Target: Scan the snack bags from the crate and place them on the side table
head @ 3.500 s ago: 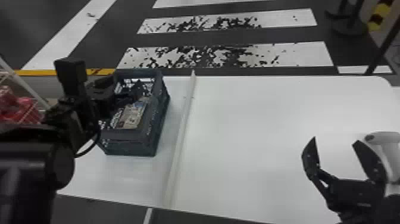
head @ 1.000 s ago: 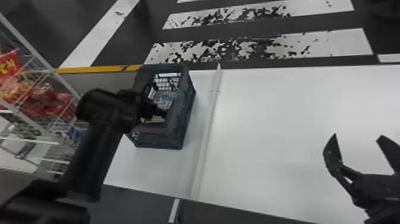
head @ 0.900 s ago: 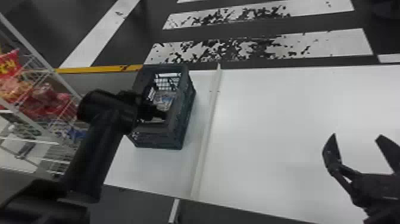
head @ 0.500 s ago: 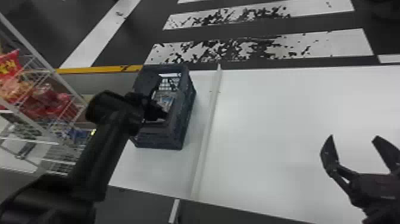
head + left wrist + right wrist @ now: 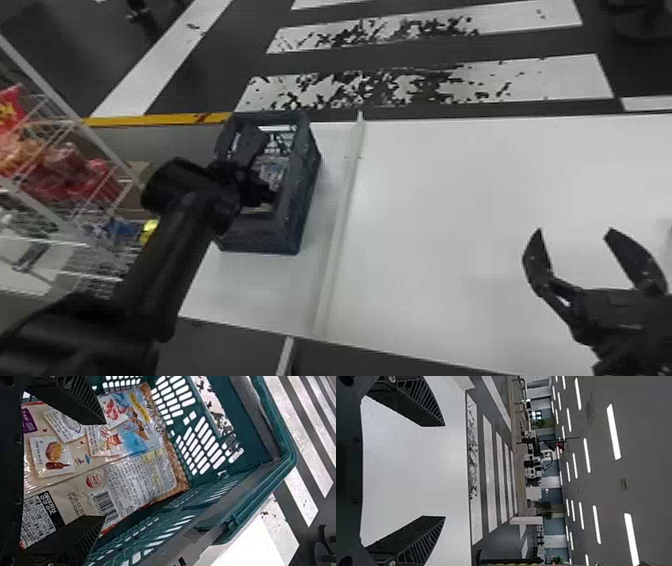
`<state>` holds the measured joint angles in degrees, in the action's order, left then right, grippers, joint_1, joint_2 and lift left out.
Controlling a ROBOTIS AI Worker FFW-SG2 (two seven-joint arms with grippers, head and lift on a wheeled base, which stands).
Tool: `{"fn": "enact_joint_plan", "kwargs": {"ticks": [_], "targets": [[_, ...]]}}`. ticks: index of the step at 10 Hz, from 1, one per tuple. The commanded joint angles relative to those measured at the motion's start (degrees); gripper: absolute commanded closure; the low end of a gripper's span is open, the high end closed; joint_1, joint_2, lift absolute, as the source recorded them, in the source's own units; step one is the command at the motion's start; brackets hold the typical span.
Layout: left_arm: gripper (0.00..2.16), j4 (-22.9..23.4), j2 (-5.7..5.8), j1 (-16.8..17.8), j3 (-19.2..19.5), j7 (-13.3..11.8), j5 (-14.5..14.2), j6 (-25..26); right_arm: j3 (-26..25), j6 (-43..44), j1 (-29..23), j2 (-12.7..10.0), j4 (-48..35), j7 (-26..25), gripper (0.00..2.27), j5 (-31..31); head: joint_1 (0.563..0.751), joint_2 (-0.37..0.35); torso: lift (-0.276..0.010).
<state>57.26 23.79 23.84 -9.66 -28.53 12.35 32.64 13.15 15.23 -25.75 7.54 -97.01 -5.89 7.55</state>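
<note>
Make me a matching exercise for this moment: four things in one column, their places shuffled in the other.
1. blue-green plastic crate
2. printed beige snack bag
3. black right hand
4. red packages

A. on the white wire rack
B. over the white tabletop, right of the divider
C. inside the crate
D. left of the raised white divider

Pairs: 1-D, 2-C, 3-B, 4-A
</note>
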Motion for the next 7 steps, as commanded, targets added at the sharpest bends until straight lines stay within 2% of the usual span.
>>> {"fn": "enact_joint_plan", "kwargs": {"ticks": [1,4,7], "targets": [[0.00,-0.83,-0.15,-0.02,-0.01,1.19,-0.22,-1.91,0.12,-0.60,0.53,0.02,0.16,0.00,0.04,0.01,0.695,0.276,-0.081],[0.00,-0.92,0.03,0.68,0.61,2.95,-0.66,-2.62,0.56,-3.77,1.15,0.81,-0.11,0.00,0.05,0.01,0.695,0.279,-0.081],[0.00,-4.00,0.47,2.26,1.22,1.81,-0.83,-3.85,0.82,-7.11,1.58,1.16,-0.63,0.70,0.05,0.01,0.695,0.288,-0.081]]}}
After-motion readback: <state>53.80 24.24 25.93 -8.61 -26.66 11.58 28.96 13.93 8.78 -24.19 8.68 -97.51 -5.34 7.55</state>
